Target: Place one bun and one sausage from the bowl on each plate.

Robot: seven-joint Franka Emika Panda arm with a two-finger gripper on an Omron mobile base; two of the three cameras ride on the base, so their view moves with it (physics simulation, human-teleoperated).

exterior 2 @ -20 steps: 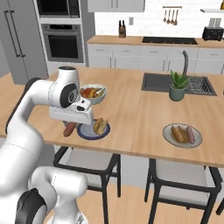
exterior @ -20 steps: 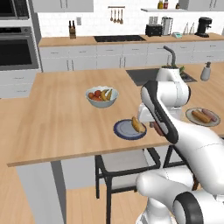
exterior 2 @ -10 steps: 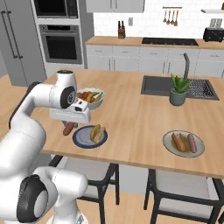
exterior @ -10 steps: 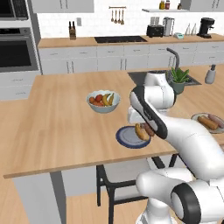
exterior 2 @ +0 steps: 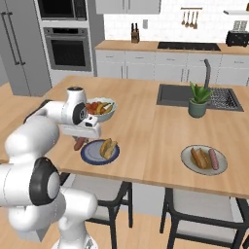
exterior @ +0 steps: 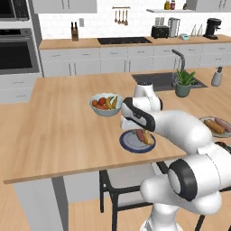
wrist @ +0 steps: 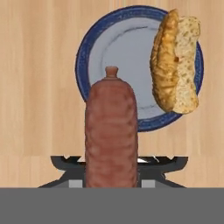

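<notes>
My gripper is shut on a reddish-brown sausage, holding it low over the counter at the left edge of the dark blue plate. In the hand view the sausage hangs in front of the blue plate, and a split bun lies on the plate's right side. From the left, the sausage and bun both show over the blue plate. A pale grey plate at the right carries a bun and a sausage. The bowl is in view behind the gripper.
A white bowl of fruit stands just behind the gripper. A potted plant and the sink lie farther back right. Dark stools stand under the counter's front edge, close to the blue plate.
The whole picture has shifted, so the camera moved. The sausage stays gripped and now hangs closer over the blue plate's edge.
</notes>
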